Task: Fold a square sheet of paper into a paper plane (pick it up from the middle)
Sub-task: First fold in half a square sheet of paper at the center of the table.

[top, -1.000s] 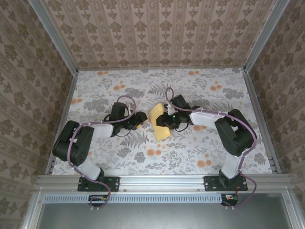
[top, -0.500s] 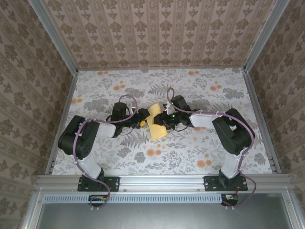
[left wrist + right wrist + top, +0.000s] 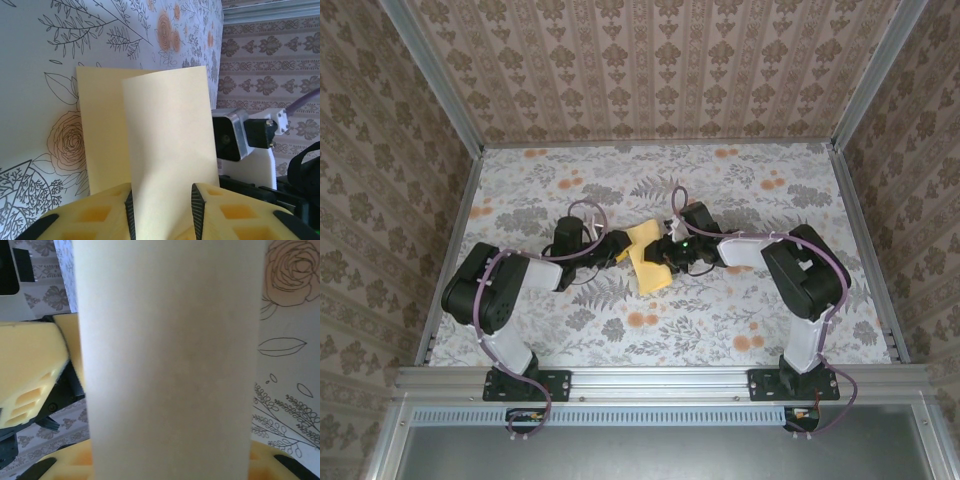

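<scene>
Mid-surface (image 3: 720, 320), the half-folded sheet (image 3: 646, 258) stands bowed between both hands. The right hand (image 3: 663, 256) is part open around it. The left hand (image 3: 162, 195) sits narrow around the raised flap, grip unclear. The paper looks light, floppy and easily creased, so it is best pinched gently near the fold's middle, not at the corners.

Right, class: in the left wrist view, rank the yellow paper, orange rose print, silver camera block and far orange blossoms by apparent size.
1. yellow paper
2. orange rose print and silver camera block: alike, rose partly hidden
3. far orange blossoms, though distance shrinks them
</scene>
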`<action>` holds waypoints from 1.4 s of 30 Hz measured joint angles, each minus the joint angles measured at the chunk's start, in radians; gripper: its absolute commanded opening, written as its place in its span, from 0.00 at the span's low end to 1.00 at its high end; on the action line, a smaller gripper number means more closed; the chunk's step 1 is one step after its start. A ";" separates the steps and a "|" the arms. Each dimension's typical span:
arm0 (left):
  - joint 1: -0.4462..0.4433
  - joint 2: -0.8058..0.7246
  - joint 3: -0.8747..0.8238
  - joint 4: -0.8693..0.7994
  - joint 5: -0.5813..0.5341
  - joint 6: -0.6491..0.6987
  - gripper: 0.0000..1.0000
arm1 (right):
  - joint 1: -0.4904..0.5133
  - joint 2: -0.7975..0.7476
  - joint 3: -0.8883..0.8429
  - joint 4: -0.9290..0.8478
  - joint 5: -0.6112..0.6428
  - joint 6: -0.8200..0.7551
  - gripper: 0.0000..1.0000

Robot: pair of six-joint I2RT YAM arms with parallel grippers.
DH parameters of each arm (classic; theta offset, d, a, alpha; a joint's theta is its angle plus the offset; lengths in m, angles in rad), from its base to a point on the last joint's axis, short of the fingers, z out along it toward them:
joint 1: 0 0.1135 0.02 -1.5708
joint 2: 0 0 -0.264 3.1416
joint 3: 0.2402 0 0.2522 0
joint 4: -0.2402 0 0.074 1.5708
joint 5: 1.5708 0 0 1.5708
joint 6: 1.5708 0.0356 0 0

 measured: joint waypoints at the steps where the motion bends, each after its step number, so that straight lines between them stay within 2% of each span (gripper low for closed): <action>1: 0.000 0.000 -0.002 0.002 0.000 0.000 0.25 | 0.000 0.003 0.000 0.000 0.000 0.000 0.38; 7: 0.000 0.010 -0.003 0.014 0.000 0.013 0.00 | 0.000 0.007 0.000 -0.011 0.002 -0.003 0.45; 15: 0.000 0.012 -0.003 -0.004 -0.001 0.046 0.00 | 0.005 -0.046 0.002 -0.187 0.116 -0.071 0.66; 19: 0.000 0.012 -0.003 -0.010 0.000 0.063 0.00 | 0.019 -0.104 0.018 -0.293 0.210 -0.111 0.81; 24: -0.004 0.017 -0.002 -0.020 0.005 0.082 0.00 | 0.044 -0.154 0.049 -0.407 0.335 -0.170 0.90; 28: -0.029 0.048 0.017 -0.025 0.007 0.092 0.00 | 0.048 -0.168 0.071 -0.500 0.438 -0.235 0.92; 31: -0.068 0.075 0.040 -0.028 0.007 0.096 0.00 | 0.039 -0.168 0.080 -0.550 0.465 -0.294 0.91; 35: -0.109 0.096 0.074 -0.044 0.001 0.100 0.00 | 0.002 -0.169 0.081 -0.581 0.425 -0.371 0.88; 42: -0.145 0.108 0.090 -0.097 -0.053 0.119 0.00 | -0.051 -0.145 0.085 -0.587 0.336 -0.425 0.72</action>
